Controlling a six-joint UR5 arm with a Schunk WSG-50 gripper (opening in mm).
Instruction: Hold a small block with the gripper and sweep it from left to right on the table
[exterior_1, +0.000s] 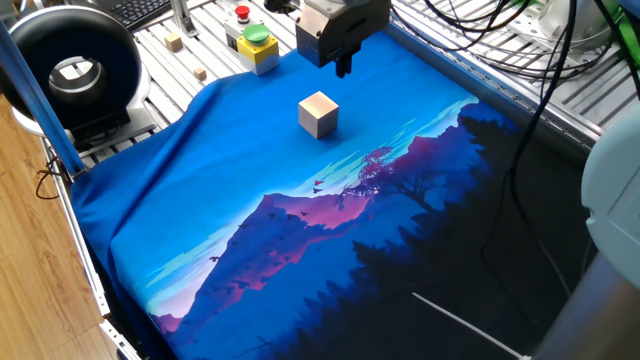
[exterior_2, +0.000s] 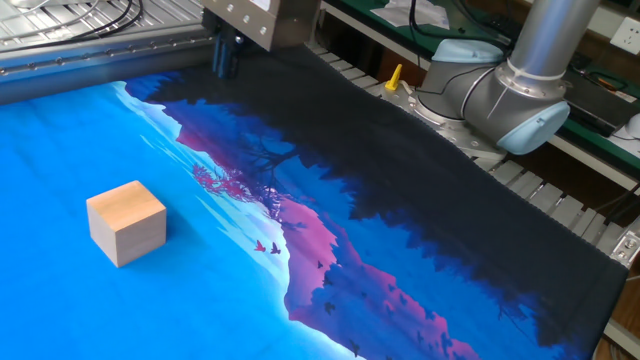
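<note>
The small block, a light tan wooden cube, sits on the blue part of the cloth-covered table. It also shows at the left in the other fixed view. The gripper hangs high above the cloth, on the near side of the block and apart from it. Its dark fingers look pressed together and hold nothing. In the other fixed view the gripper is at the top, to the right of the block.
A yellow button box and two tiny wooden cubes lie on the slatted aluminium surface behind the cloth. A black round device stands at the far left. Cables hang at the right. The arm's base stands beside the table.
</note>
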